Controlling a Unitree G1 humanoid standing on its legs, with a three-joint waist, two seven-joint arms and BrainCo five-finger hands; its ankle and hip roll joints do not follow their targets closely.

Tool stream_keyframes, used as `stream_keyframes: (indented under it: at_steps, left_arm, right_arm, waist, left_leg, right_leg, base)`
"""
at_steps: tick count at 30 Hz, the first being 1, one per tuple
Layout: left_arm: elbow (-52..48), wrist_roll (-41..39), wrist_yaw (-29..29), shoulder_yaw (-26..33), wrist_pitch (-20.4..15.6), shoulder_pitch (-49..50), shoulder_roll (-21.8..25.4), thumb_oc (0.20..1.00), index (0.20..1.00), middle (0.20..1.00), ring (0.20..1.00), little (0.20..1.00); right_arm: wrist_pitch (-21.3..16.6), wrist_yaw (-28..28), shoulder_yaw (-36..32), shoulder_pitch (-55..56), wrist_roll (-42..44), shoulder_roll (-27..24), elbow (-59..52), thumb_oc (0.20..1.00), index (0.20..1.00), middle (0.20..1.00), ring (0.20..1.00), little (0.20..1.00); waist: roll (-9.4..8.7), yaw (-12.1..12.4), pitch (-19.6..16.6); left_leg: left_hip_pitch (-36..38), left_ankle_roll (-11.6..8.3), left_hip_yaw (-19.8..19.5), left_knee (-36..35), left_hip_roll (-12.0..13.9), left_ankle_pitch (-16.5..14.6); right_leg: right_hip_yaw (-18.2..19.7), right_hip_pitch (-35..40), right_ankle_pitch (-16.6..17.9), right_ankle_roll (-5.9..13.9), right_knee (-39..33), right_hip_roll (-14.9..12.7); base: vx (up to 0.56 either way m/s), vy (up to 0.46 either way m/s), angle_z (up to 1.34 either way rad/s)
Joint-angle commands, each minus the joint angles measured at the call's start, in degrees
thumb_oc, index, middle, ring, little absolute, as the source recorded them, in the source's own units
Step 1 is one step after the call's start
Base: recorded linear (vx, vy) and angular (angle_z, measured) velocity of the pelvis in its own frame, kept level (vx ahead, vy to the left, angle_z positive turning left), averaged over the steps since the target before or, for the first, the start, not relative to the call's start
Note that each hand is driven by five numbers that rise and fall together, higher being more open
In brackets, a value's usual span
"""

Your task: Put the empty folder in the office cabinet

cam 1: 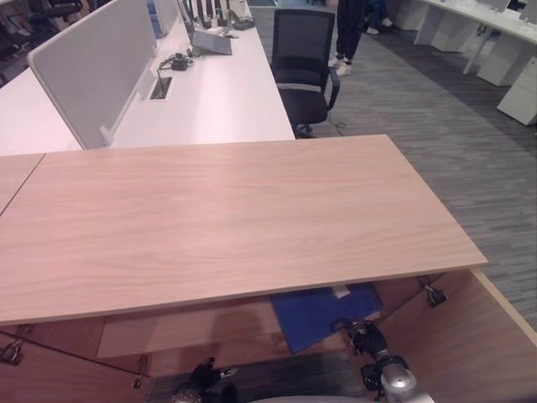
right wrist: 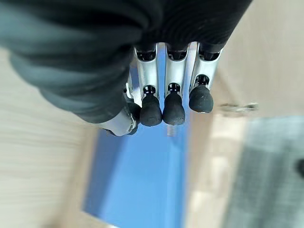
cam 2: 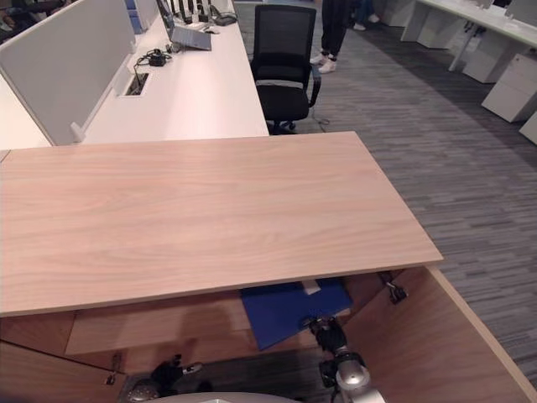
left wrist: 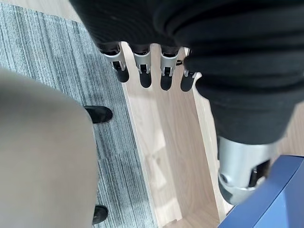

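Observation:
The blue folder (cam 1: 323,312) lies flat on the shelf (cam 1: 185,329) inside the open wooden cabinet, under its broad top (cam 1: 226,218). My right hand (cam 1: 362,334) is at the folder's near right corner. In the right wrist view its fingers (right wrist: 173,90) are curled nearly shut and hang above the blue folder (right wrist: 137,175) without gripping it. My left hand (cam 1: 201,374) is low at the cabinet's front, left of the folder. Its fingers (left wrist: 142,66) are straight and hold nothing. A corner of the folder (left wrist: 280,194) shows beside its thumb.
The cabinet's right door (cam 1: 470,336) stands open beside my right arm, with a metal hinge (cam 1: 434,294) under the top. Beyond the cabinet are a white desk (cam 1: 210,92) with a grey divider, a black office chair (cam 1: 304,67), and a person's legs (cam 1: 348,34).

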Motion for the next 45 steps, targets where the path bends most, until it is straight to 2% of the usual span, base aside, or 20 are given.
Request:
stream_keyframes:
  at_steps: [1,6,13,19,31,39,40,41,42,45]
  left_arm:
    - [2.08,1.21,-0.22,-1.45,-1.06,-3.55,1.28,1.0,1.0,1.0,1.0,1.0]
    - [3.34,1.03,0.43,-2.43,-0.88,-5.95,1.59,1.0,1.0,1.0,1.0,1.0]
    - [4.09,1.63,0.89,-3.25,-0.84,-7.97,2.18,1.0,1.0,1.0,1.0,1.0]
    - [3.93,0.42,2.3,-4.41,-1.18,-11.77,2.31,1.0,1.0,1.0,1.0,1.0]
    - [3.29,-1.55,5.12,-6.11,-1.5,-16.25,2.38,1.0,1.0,1.0,1.0,1.0]
    - [3.2,-4.02,6.41,-6.87,-1.61,-18.46,2.08,1.0,1.0,1.0,1.0,1.0]
    - [-7.51,-7.11,3.02,-6.13,-3.25,-12.03,8.57,1.0,1.0,1.0,1.0,1.0]
    - [-14.45,-8.14,2.55,-7.4,-4.65,-8.59,9.72,1.0,1.0,1.0,1.0,1.0]
    - [-31.3,-10.85,-0.36,-9.86,-5.13,0.23,14.62,1.0,1.0,1.0,1.0,1.0]
    - [-47.09,-12.9,-5.0,-10.57,-3.94,8.35,25.03,1.0,1.0,1.0,1.0,1.0]
  right_arm:
    - [-0.42,0.06,0.72,-5.33,-0.43,1.46,0.27,0.2,0.2,0.2,0.2,0.2]
    - [0.34,-1.04,-0.47,-8.34,3.97,4.02,8.01,0.2,0.2,0.2,0.2,0.2]
    - [0.62,-1.4,0.12,-11.02,5.46,5.32,13.05,0.2,0.2,0.2,0.2,0.2]
    - [1.5,-2.72,-0.63,-15.02,7.37,7.01,19.28,0.2,0.2,0.2,0.2,0.2]
    - [1.3,-5.63,-2.48,-19.93,11.22,6.67,21.53,0.2,0.2,0.2,0.2,0.2]
    - [1.03,-7.77,-3.98,-23.35,14.37,6.61,22.99,0.2,0.2,0.2,0.2,0.2]
    - [0.83,-7.42,-5.66,-23.9,15.4,4.01,21.29,0.2,0.2,0.2,0.2,0.2]
    - [0.7,-7.11,-6.11,-24.4,15.37,2.58,20.67,0.2,0.2,0.2,0.2,0.2]
    - [1.17,-7.42,-6.81,-29.5,16.2,0.82,21.57,0.2,0.2,0.2,0.2,0.2]
    - [2.71,-8.06,-9.25,-36.86,17.43,-0.66,25.87,0.2,0.2,0.2,0.2,0.2]
  waist:
    - [-0.75,1.78,4.47]
    - [-0.71,2.54,7.46]
    - [-0.47,3.35,9.65]
    - [0.43,4.08,13.46]
    - [2.31,5.03,19.34]
    - [3.48,5.23,20.85]
    - [5.01,6.41,21.41]
    - [5.92,7.0,21.77]
    - [8.15,8.85,23.09]
    - [10.12,11.68,23.8]
  left_leg:
    - [1.33,1.82,0.97,0.18,-0.35,-4.56]
    - [-1.01,2.08,-0.1,0.18,-0.5,-3.66]
    - [-3.63,2.37,-0.69,0.18,-0.85,-2.68]
    - [-6.35,2.95,-1.5,0.18,-1.39,-1.45]
    - [-11.68,3.33,-2.1,1.62,-2.03,0.05]
    - [-13.61,3.48,-2.37,1.71,-2.39,0.67]
    - [-13.59,3.57,-2.44,1.72,-2.8,0.58]
    - [-13.53,3.62,-2.51,1.7,-2.94,0.69]
    - [-13.25,3.67,-3.33,1.59,-3.34,1.03]
    - [-13.3,3.68,-4.28,1.5,-3.93,1.15]
  right_leg:
    - [-2.18,-5.44,-0.27,1.38,6.85,-1.5]
    - [-2.63,-7.82,-0.11,1.08,7.58,-1.59]
    - [-2.8,-10.04,0.09,0.97,8.05,-1.95]
    - [-3.11,-14.22,-0.25,0.82,11.73,-3.1]
    - [-3.4,-20.29,-0.57,1.13,16.18,-4.92]
    - [-3.75,-22.61,-0.52,1.27,17.43,-5.64]
    - [-4.04,-22.39,-0.62,1.46,17.75,-6.11]
    - [-4.32,-22.01,-0.55,1.51,17.75,-6.3]
    - [-5.07,-21.34,-0.49,1.88,17.85,-6.63]
    - [-5.57,-20.79,-0.52,2.23,17.81,-6.9]
  base:
    - [-0.07,-0.022,0.06]
    - [-0.08,-0.011,0.1]
    - [-0.06,0.001,0.07]
    - [-0.09,0.029,0.08]
    - [-0.07,0.015,0.05]
    - [-0.02,0.013,0.02]
    - [-0.01,0.064,0.03]
    - [-0.05,0.064,0.09]
    - [-0.06,0.03,0.16]
    - [-0.04,-0.019,0.28]
